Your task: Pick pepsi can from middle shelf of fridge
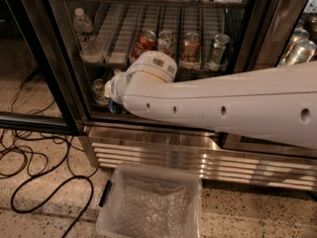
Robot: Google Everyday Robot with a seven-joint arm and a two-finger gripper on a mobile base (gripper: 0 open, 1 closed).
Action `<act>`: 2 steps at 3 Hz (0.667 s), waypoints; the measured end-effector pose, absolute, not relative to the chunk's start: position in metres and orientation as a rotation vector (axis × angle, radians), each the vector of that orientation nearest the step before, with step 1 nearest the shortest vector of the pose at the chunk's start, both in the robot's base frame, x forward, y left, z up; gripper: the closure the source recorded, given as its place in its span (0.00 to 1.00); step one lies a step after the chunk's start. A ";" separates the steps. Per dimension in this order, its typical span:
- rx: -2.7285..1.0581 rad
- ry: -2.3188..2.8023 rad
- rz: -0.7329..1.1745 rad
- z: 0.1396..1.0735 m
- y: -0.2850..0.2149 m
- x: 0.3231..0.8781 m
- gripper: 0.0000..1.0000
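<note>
The fridge [44,58] stands open with its dark frame at left. Its middle shelf [116,59] holds a water bottle [84,31], a red can [143,39] and several other cans [190,48]. My white arm reaches in from the right, and the gripper [111,90] is at its left end, in front of the lower tier below the middle shelf. A small dark blue shape [117,107] shows just under the gripper's end; I cannot tell whether it is the pepsi can. No can with the round pepsi logo is visible.
A drink can [99,90] stands on the lower tier beside the gripper. The ribbed steel base panel [163,155] is below. A clear plastic bin [148,202] sits on the floor in front. Black cables [34,167] lie at left. More cans [299,46] stand at far right.
</note>
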State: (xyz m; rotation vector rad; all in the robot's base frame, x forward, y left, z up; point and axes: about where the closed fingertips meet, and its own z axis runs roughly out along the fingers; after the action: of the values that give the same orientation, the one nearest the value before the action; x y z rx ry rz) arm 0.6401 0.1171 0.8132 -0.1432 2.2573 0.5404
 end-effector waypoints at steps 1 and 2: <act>-0.053 2.368 0.477 0.790 0.097 0.605 1.00; -0.081 2.378 0.445 0.786 0.094 0.604 1.00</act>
State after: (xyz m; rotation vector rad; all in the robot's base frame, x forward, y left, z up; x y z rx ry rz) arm 0.6039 0.0938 0.7863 -0.0809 2.3781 0.4446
